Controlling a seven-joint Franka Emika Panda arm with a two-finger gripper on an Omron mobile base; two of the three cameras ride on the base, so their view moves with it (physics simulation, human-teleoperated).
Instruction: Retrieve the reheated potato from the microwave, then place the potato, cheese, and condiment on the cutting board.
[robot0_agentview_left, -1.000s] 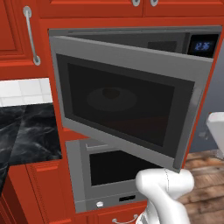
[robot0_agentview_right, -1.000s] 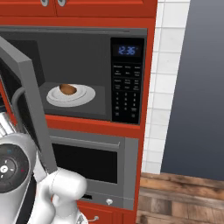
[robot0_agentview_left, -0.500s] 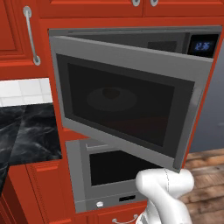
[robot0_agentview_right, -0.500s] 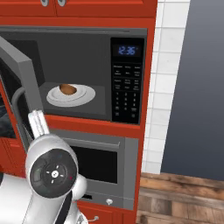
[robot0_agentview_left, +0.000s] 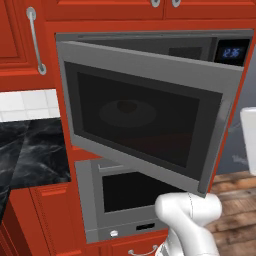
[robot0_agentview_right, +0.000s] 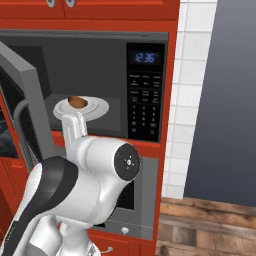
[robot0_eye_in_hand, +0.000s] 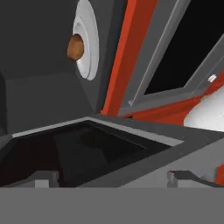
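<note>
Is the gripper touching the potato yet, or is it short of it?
Apart. In the hand view the potato lies on its white plate deep inside the microwave, far beyond the open gripper.

one potato (robot0_agentview_right: 77, 102), one plate (robot0_agentview_right: 97, 107), one microwave (robot0_agentview_right: 145, 90), one oven (robot0_agentview_left: 125, 195)

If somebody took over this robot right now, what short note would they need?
Hand: open and empty, close to the swung-out microwave door.
Microwave: door open.
Potato: on the white plate inside, untouched.
Done: the microwave is opened.
Left: take out the potato, then put potato, cheese and condiment on the cutting board.
</note>
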